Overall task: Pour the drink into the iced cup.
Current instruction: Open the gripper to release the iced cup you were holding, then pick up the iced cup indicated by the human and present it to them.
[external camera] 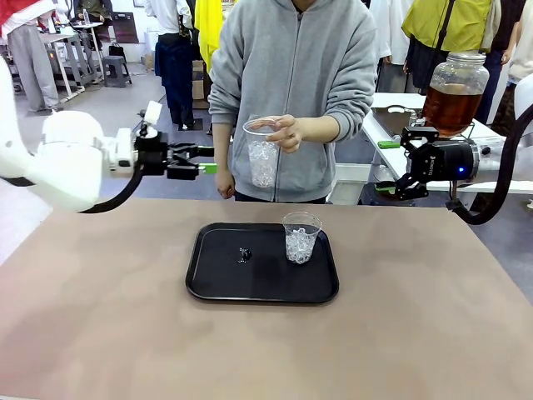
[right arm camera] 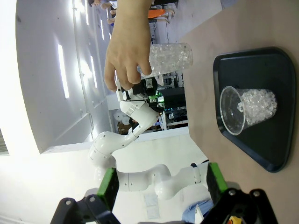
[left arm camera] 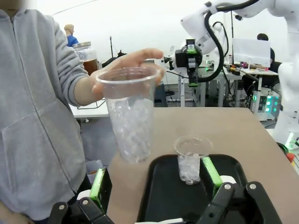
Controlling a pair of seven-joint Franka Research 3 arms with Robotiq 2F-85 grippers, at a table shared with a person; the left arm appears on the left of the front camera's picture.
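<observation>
I see L gripper (external camera: 206, 160) and R gripper (external camera: 386, 167) both open, empty. Amber-brown drink (external camera: 450, 108) is in round glass jar (external camera: 460, 71) beyond surface's (external camera: 100, 317) far-right corner. Person's hand (external camera: 287, 132) holds clear ice-filled plastic cup (external camera: 263, 160) betw. grippers, above far edge; second iced cup (external camera: 300, 239) on black tray (external camera: 216, 283), mid-surface.

A person in a grey hooded top (left arm camera: 32, 121) holds a clear plastic cup (left arm camera: 131, 116), partly filled with ice, by its rim in one hand (left arm camera: 124, 65). It hangs in the air near the edge of a tan table (left arm camera: 252, 135). Lower down, a shorter cup of ice (left arm camera: 190, 161) stands upright on a black tray (left arm camera: 161, 196). The left gripper (left arm camera: 154, 175) rises from the bottom edge, its green pads (left arm camera: 98, 183) spread wide and gripping nothing. Behind the hand stands a glass jar (left arm camera: 85, 48) of amber drink (left arm camera: 92, 65). Farther off, the right gripper (left arm camera: 190, 77) hangs from its white arm.
</observation>
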